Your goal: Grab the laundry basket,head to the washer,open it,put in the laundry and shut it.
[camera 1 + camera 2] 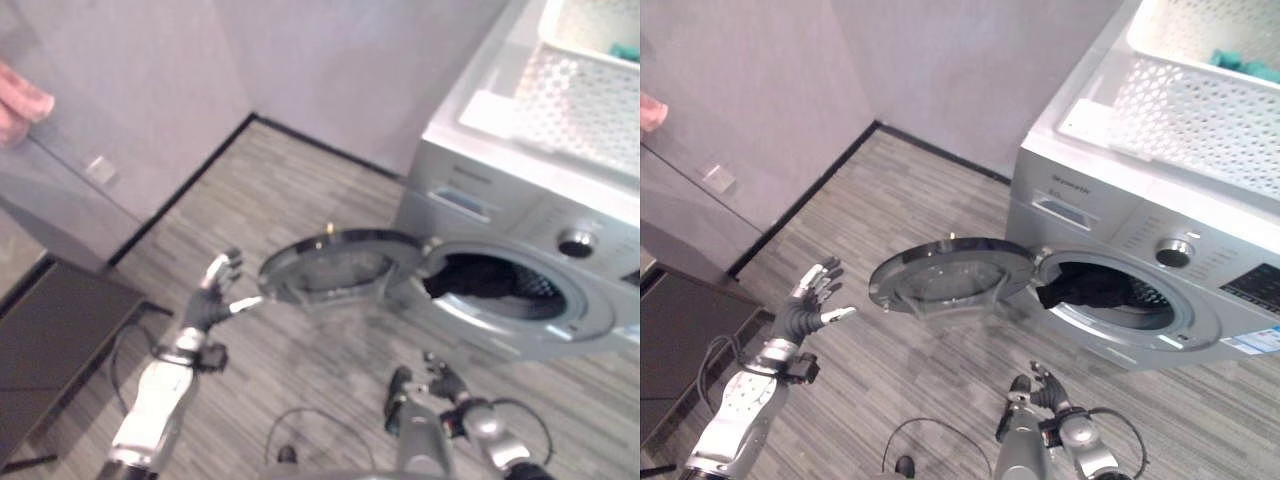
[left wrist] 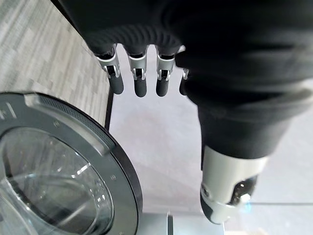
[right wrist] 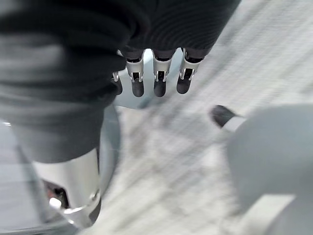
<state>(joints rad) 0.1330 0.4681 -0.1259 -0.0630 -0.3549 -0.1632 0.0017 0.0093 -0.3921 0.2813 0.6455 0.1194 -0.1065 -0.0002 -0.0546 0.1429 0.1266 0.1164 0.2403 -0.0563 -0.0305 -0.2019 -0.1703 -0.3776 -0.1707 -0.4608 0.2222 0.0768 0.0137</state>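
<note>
Left hand (image 1: 805, 308) hangs with straight, spread fingers just beside the rim of the washer door (image 1: 948, 272), holding nothing; right hand (image 1: 1042, 392) sits low in front of the washer (image 1: 1110, 235), fingers loose and empty. One washer, one door, swung fully open. One white laundry basket (image 1: 1200, 100) rests on top of the machine with something green inside. One dark garment (image 1: 1085, 287) lies in the drum mouth, draping over its lip. Judging by this, carrying, opening and at least part of the loading are done; pushing the garment in, perhaps emptying the basket, and shutting the door remain.
</note>
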